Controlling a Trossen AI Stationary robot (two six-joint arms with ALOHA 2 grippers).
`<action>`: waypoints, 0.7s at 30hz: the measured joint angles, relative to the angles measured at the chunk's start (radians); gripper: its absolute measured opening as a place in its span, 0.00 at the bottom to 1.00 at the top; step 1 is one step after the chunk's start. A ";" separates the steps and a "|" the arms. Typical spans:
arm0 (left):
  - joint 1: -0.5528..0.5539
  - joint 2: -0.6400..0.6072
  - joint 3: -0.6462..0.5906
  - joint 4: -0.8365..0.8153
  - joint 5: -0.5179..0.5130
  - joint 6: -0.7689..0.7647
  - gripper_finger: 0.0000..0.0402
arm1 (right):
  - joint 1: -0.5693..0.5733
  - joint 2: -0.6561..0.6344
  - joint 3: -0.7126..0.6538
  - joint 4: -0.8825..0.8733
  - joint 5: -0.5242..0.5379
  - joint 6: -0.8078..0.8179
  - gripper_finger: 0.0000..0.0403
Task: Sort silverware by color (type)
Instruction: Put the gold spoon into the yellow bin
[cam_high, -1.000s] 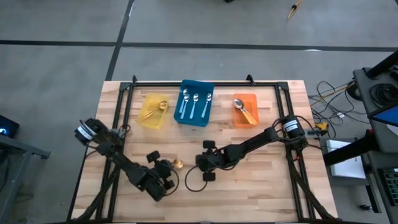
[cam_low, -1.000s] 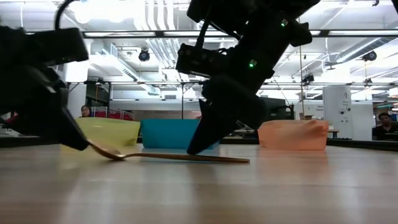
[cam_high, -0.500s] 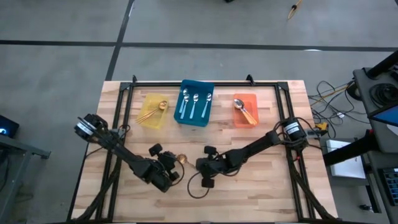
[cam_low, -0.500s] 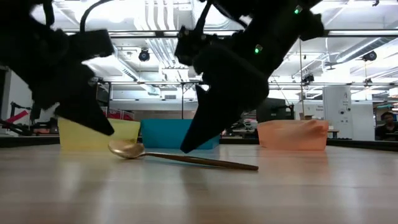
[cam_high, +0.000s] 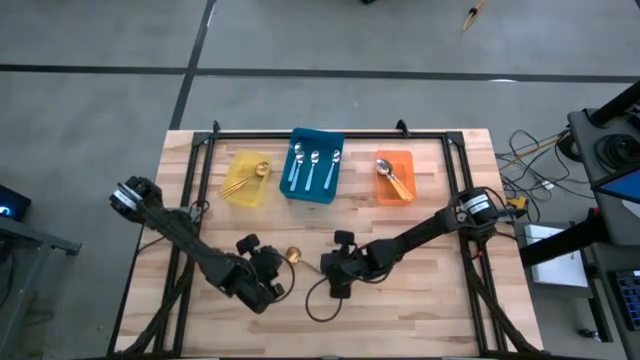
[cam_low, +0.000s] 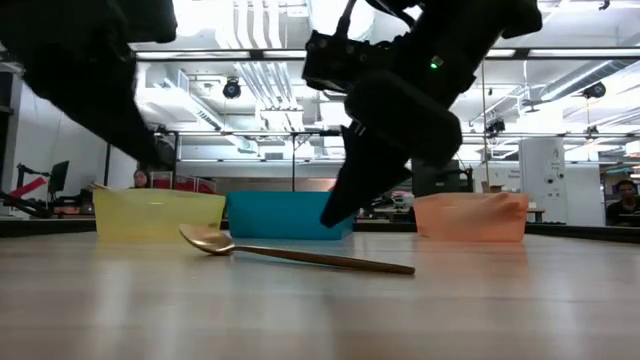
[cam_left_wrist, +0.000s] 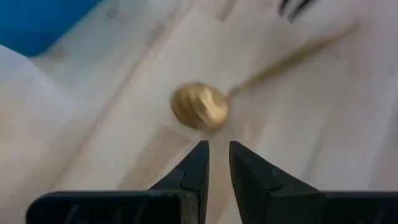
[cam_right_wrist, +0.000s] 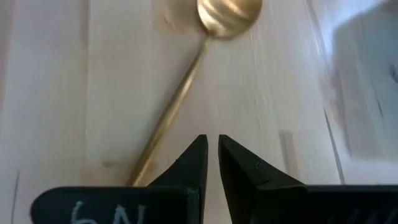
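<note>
Two dark jointed arms, black looping cables, white-lettered right wrist, green light

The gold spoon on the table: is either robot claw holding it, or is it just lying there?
Lying free. The gold spoon rests flat on the wooden table; both wrist views show nearly closed fingers with nothing between them.

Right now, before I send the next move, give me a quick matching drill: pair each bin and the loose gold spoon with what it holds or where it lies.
Column 1:
1. yellow bin
2. blue bin
3. orange bin
4. loose gold spoon

Column 2:
A. flat on the bare table between the two grippers
B. four silver-bowled spoons side by side
C. gold spoons
D. orange-handled spoons

Pairs: 1-C, 2-B, 3-D, 4-A
</note>
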 joint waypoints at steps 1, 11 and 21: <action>-0.005 0.000 0.000 0.000 0.020 0.000 0.11 | 0.000 0.000 0.000 -0.009 0.000 0.008 0.08; -0.020 0.087 -0.007 0.079 -0.012 -0.008 0.11 | 0.035 0.041 -0.005 -0.010 -0.009 0.105 0.08; 0.029 0.192 -0.006 0.093 -0.065 -0.004 0.11 | 0.071 0.083 -0.005 0.158 -0.017 0.118 0.08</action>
